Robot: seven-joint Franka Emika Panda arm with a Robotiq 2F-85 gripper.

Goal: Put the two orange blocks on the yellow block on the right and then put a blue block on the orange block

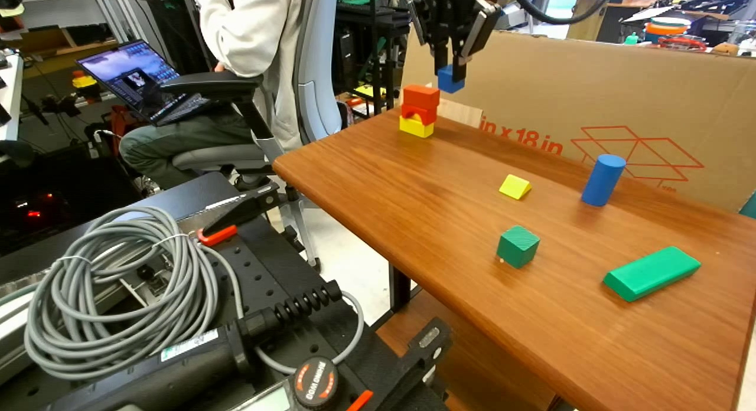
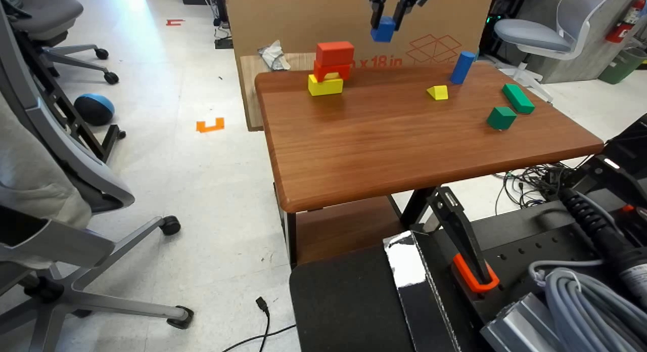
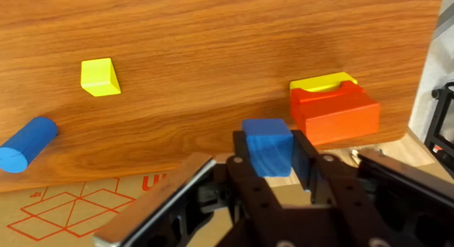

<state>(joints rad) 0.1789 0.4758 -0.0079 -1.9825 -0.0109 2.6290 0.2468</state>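
Note:
The yellow block (image 1: 416, 127) stands near one end of the table, also seen in an exterior view (image 2: 325, 87). A red-orange arched block (image 2: 323, 70) lies on it, with another orange block (image 2: 335, 53) on top. In the wrist view this stack is at the right, the top orange block (image 3: 342, 121) nearest the camera. My gripper (image 1: 449, 68) is shut on the blue block (image 1: 452, 82), a small cube, and holds it in the air beside the stack, apart from it. In the wrist view the blue block (image 3: 270, 151) sits between both fingertips (image 3: 270, 137).
A yellow wedge (image 1: 515, 187), an upright blue cylinder (image 1: 603, 179), a green cube (image 1: 518, 246) and a flat green block (image 1: 652, 273) stand elsewhere on the wooden table (image 1: 413, 180). A cardboard sheet (image 1: 531, 86) rises along the table's far edge.

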